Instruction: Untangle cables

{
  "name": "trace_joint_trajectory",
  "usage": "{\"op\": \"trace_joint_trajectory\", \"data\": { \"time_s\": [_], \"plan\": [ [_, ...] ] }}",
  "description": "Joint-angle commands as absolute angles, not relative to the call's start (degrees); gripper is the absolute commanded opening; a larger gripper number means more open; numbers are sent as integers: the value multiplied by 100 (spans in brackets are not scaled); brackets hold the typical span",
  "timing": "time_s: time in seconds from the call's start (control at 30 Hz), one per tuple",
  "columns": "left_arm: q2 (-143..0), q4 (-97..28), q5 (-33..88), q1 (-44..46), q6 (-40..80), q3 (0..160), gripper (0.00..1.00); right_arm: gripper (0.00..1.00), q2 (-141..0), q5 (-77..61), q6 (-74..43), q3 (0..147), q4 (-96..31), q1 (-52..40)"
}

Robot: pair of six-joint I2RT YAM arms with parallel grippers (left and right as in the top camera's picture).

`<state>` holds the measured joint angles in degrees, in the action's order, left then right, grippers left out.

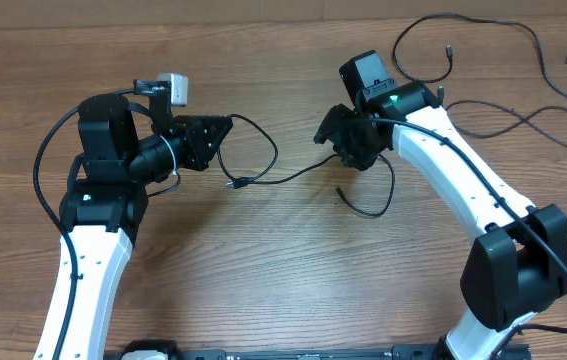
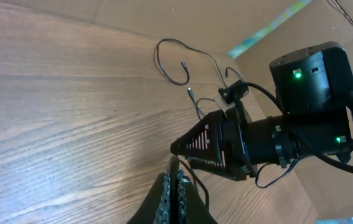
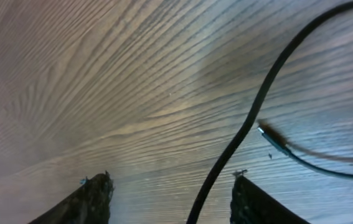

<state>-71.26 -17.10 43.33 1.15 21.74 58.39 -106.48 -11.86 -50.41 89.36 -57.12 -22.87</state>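
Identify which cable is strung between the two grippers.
The short cable in the middle: it leaves the left gripper, loops, and reaches the right gripper. The long strands at the top right lie loose, clear of both.

Overhead: bright, even light. Brown wood-grain worktop (image 1: 283,270) sharp, shadows soft and tight under arms.
Left wrist: well lit, view tilted. Left hand's dark fingers (image 2: 167,202) at bottom edge soft. Green indicator light (image 2: 297,74) blooms slightly.
Right wrist: dimmer, purplish cast, pale glare band across grain. Thin black cable (image 3: 257,118) close to lens, blurred. Right hand's fingers (image 3: 95,199) dark silhouettes, detail lost.
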Motion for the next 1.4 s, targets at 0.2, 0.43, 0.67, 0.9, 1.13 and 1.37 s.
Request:
{"op": "trace_joint_trajectory", "data": {
  "time_s": [0.2,0.43,0.67,0.9,1.13,1.37],
  "plan": [
    [-7150,-1612,4438,115,2421,5942,4,61,-10683,-1321,-5253,8995,-5994,-2375],
    [-7150,-1470,4466,117,2797,5942,4,66,-10683,-1557,-5577,8995,-5961,-2416],
    [-7150,-1448,4488,117,2882,5942,4,40,-10683,-1612,-5621,8995,-5852,-2416],
    [-7150,-1452,4506,117,2880,5942,4,12,-10683,-1658,-5616,8995,-5778,-2416],
    [-7150,-1498,4508,121,2877,5942,15,4,-10680,-1164,-5568,8997,-5754,-2414],
    [-7150,-1612,4499,121,2862,5942,68,4,-10543,-725,-5356,9170,-5800,-2414]
  ]
}}
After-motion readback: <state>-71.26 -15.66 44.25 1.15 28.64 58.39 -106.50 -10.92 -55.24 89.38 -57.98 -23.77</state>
